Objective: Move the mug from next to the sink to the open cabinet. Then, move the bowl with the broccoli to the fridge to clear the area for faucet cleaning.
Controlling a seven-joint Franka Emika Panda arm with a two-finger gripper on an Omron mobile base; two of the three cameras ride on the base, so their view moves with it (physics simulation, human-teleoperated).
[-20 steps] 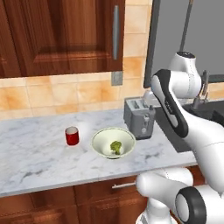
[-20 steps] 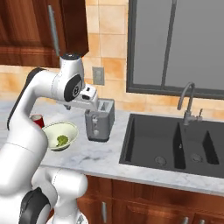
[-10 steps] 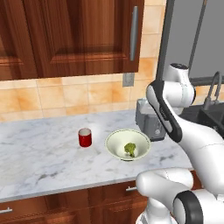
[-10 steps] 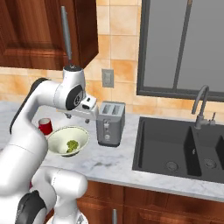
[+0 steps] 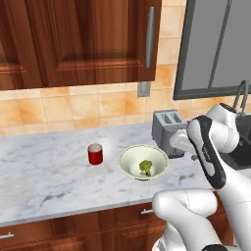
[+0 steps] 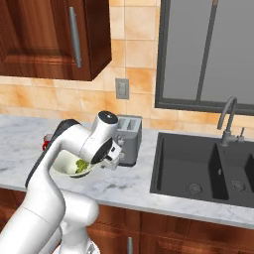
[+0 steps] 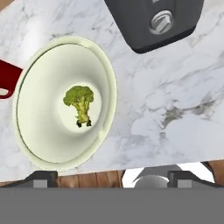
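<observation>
The red mug [image 5: 95,154] stands on the marble counter, left of the cream-white bowl [image 5: 128,165] that holds a broccoli [image 5: 145,167] floret. My gripper [image 5: 177,147] hovers low in front of the toaster, just right of the bowl, open with nothing between its fingers. From the right, the gripper [image 6: 113,158] hangs over the bowl's [image 6: 62,167] near edge, and the mug [image 6: 46,142] peeks out behind the arm. The hand view looks down on the bowl [image 7: 109,74], the broccoli [image 7: 79,103] and a piece of the mug [image 7: 8,78]. The sink [image 6: 208,168] and faucet [image 6: 228,119] lie to the right. The open cabinet and the fridge are out of view.
A grey toaster [image 5: 169,130] stands behind the bowl, close to my hand. Closed wooden wall cabinets with a silver handle [image 5: 149,37] hang above the counter. A window [image 6: 208,49] sits over the sink. Bare marble spreads left of the mug.
Both base views have shifted, so the base has moved. My hand has dropped from above the toaster to low beside the bowl. The gripper stays open.
</observation>
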